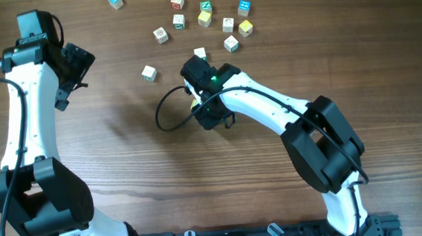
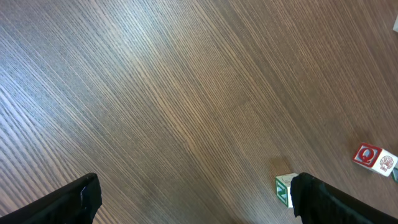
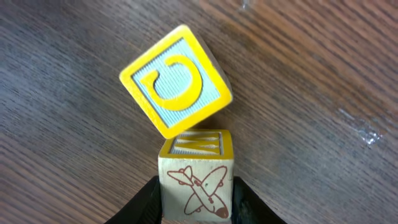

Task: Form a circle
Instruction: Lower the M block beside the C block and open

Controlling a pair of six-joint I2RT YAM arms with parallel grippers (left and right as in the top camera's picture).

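Right wrist: airplane cube (image 3: 198, 180), yellow-edged W on top, clamped between right gripper (image 3: 198, 208) fingers, top edge touching the tilted yellow C cube (image 3: 176, 81). Overhead: loose cubes (image 1: 204, 19) scattered beyond the C cube; left gripper (image 1: 73, 68) wide open, well apart from it.

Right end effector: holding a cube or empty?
Holding. The right end effector is shut on the airplane cube; the wrist view shows a finger against each side of it.
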